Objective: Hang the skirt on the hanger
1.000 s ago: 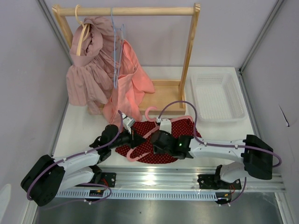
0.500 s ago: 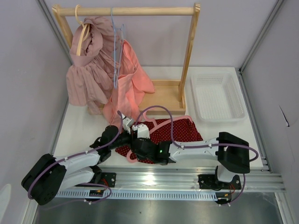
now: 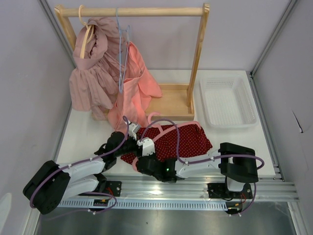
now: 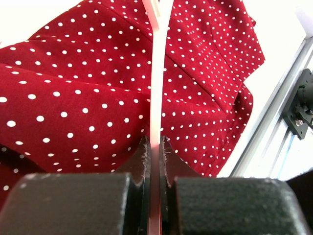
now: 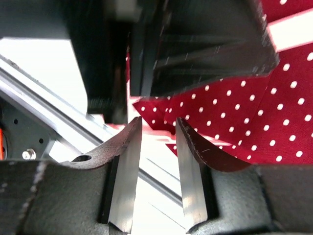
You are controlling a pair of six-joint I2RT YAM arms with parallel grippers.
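Left wrist: left gripper (image 4: 155,147) clamped on pink hanger (image 4: 157,73) over polka-dot skirt (image 4: 73,98); right gripper (image 5: 157,147) fingers apart, seemingly empty.

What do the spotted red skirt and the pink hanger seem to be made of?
Skirt: thin matte cloth, probably woven; it lies in soft folds and creases. Hanger: likely plastic, smooth with a slight sheen; a slim, stiff, evenly pale pink strip.

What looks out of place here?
The red dotted skirt lies rumpled on the table, the pink hanger lying across it, pinched by the left end effector; the mauve garment and salmon garment hang from the wooden rack.
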